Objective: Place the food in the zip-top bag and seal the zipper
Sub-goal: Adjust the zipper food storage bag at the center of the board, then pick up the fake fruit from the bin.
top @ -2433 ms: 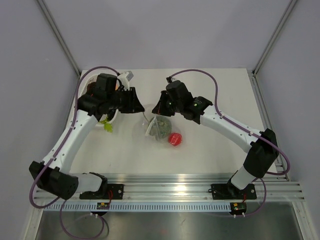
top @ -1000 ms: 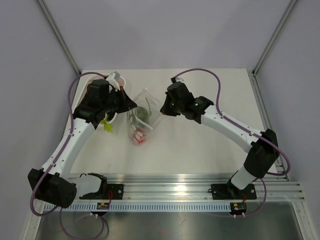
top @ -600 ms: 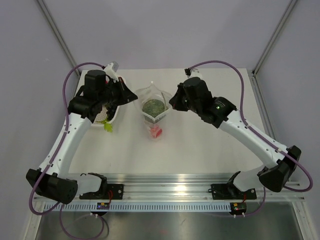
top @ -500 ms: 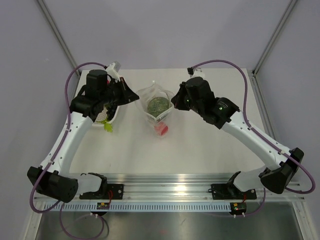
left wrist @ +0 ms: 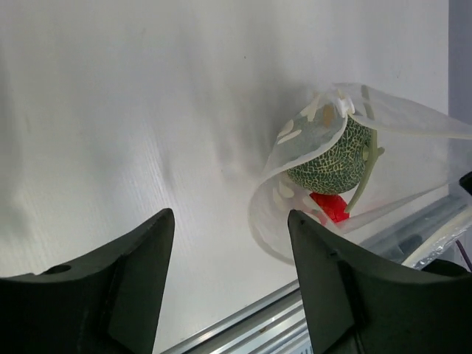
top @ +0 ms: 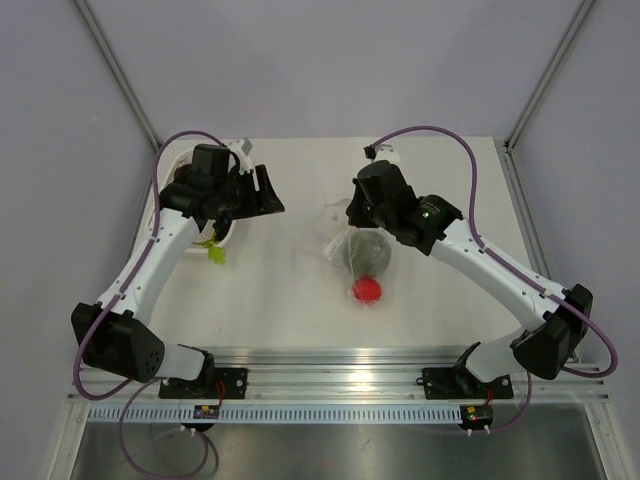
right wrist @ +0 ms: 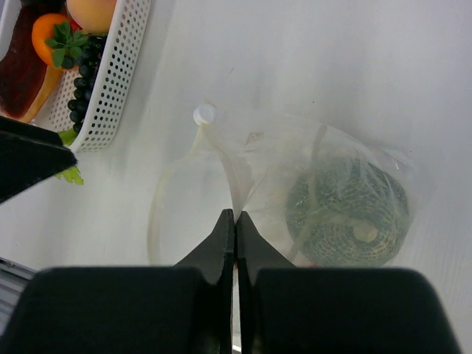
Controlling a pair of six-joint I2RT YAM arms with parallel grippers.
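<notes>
The clear zip-top bag (top: pixel 345 240) hangs from my right gripper (top: pixel 352 214), which is shut on a fold of its film (right wrist: pixel 237 193). Inside sit a green netted melon (top: pixel 368 254) and a red piece (top: pixel 366 290). In the right wrist view the melon (right wrist: pixel 346 210) lies right of my pinched jaws (right wrist: pixel 236 217), and the bag's rim strip with a white tab (right wrist: pixel 203 113) curves to the left. My left gripper (top: pixel 262 190) is open and empty. Its view shows the bag (left wrist: pixel 295 195), the melon (left wrist: pixel 330 156) and the red piece (left wrist: pixel 330 207) beyond the fingers (left wrist: pixel 335 287).
A white perforated basket (right wrist: pixel 110 81) at the back left holds an orange fruit (right wrist: pixel 53 44), a peach ball (right wrist: pixel 92 10) and dark grapes (right wrist: pixel 82 82). A green leafy piece (top: pixel 214 250) hangs out over the basket's rim. The aluminium rail (top: pixel 330 365) runs along the near edge.
Both grippers held the bag up between them; the left has let go. The right has carried the bag right and toward the near side.
</notes>
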